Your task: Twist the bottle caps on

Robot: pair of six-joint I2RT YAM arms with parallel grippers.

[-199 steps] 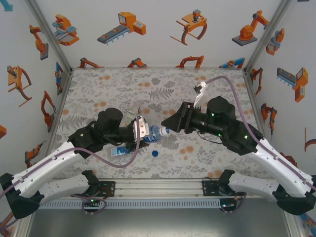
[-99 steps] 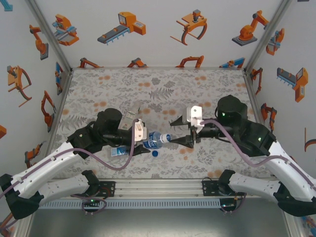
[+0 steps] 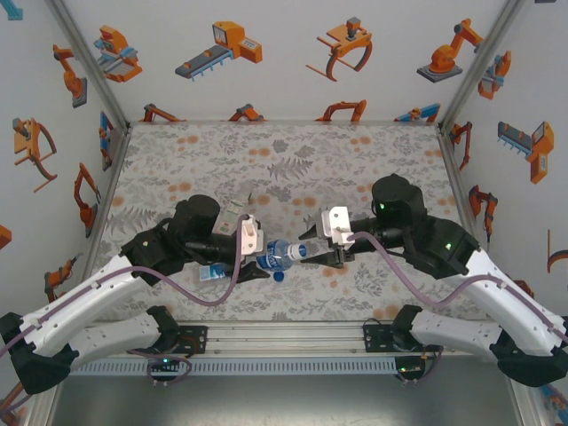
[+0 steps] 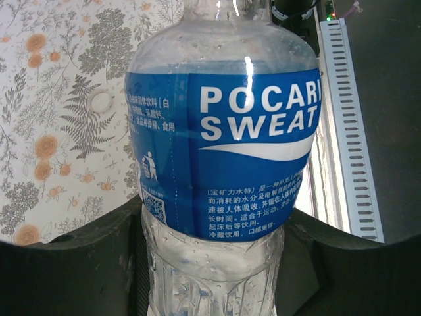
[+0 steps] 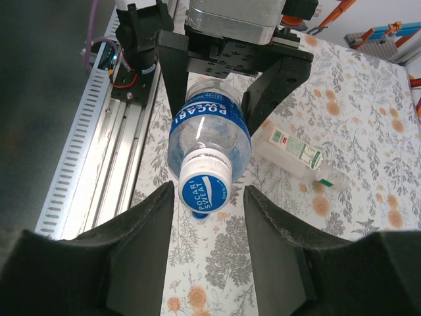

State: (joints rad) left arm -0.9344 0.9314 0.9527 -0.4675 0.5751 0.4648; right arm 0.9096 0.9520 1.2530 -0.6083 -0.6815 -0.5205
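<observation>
1. The left claw point(image 3: 259, 256) is clenching a clear bottle point(image 4: 217, 151) around its body at mid-frame of the top view. Its blue label is showing "POCARI SWEAT".
2. A blue-and-white cap point(image 5: 204, 186) is sitting on the neck, between the released right claw's point(image 5: 208, 195) fingers, apart from both.
3. A slimmer bottle point(image 5: 295, 153), labelled white and green, is lying on the worktop point(image 5: 368, 131) left of centre.
4. A loose blue cap point(image 3: 279, 275) is lying just below the neck, mostly hidden in the right wrist view.
5. How tightly the cap is seating is hard to make out.
</observation>
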